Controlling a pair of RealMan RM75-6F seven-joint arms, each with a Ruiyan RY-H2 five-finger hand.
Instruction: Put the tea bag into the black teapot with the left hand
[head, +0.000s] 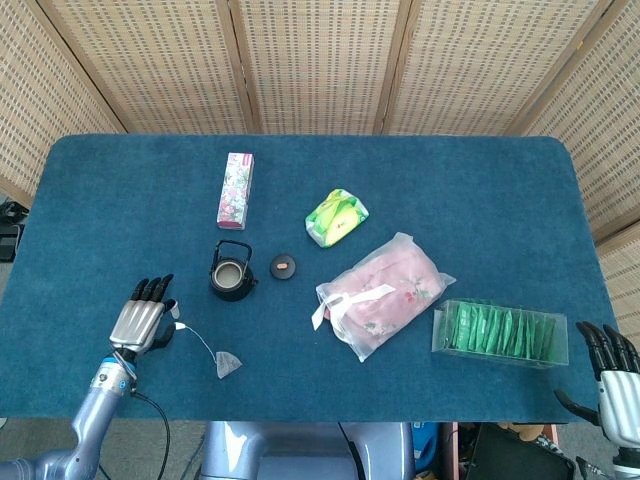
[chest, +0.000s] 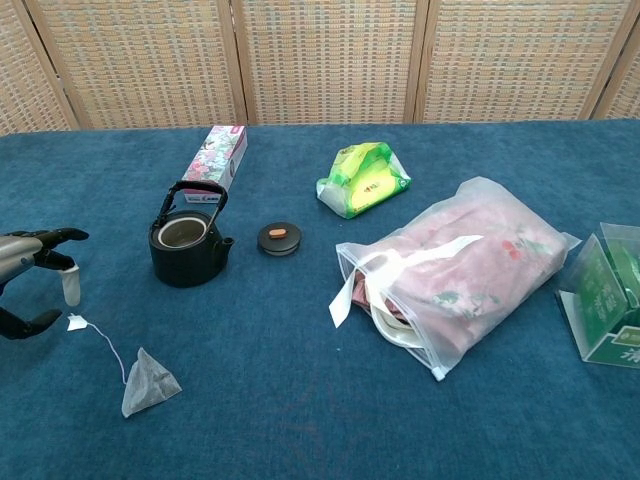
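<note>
The grey tea bag (head: 228, 364) (chest: 148, 383) lies on the blue cloth, its string running left to a small white tag (head: 180, 326) (chest: 77, 322). The black teapot (head: 231, 272) (chest: 187, 241) stands open and upright behind it, its lid (head: 284, 266) (chest: 279, 238) lying to its right. My left hand (head: 143, 316) (chest: 30, 282) rests just left of the tag with fingers spread, holding nothing. My right hand (head: 612, 378) is open at the table's near right corner, seen only in the head view.
A floral box (head: 236, 190) lies behind the teapot. A green packet (head: 336, 217), a pink bag in clear plastic (head: 383, 293) and a clear box of green sachets (head: 500, 332) fill the middle and right.
</note>
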